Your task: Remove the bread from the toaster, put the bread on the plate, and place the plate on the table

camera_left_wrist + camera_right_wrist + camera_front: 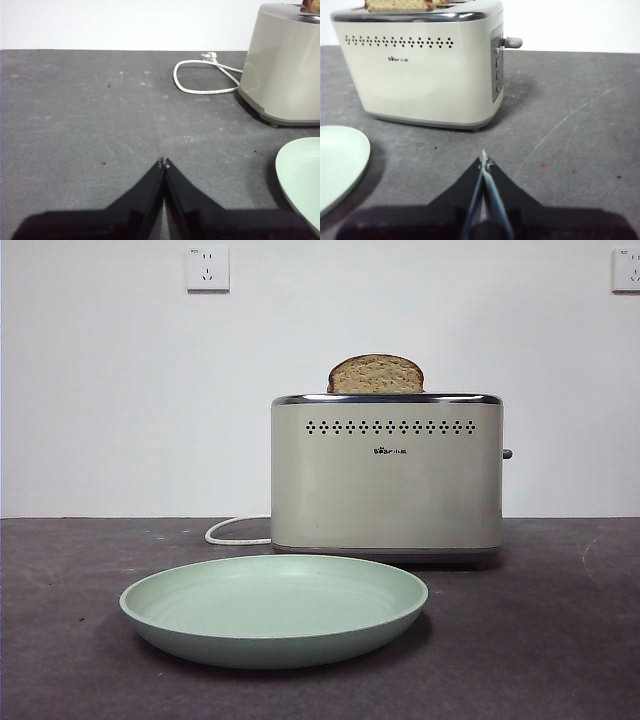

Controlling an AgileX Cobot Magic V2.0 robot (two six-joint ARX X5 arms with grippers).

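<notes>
On the table (560, 640): 1 toaster (387, 475), 2 bread slices (375, 374), 1 plate (273, 608), 2 wall sockets (207, 268).

- a plain white matte wall (120, 400) fills the whole backdrop, evenly lit, with no strong shadows on it.
- a white square wall socket (207, 268) sits high on the wall, left of centre.
- a second white wall socket (627, 270) is cut off by the right edge, at the same height.
- the wall meets the dark surface below in a straight level line.
</notes>
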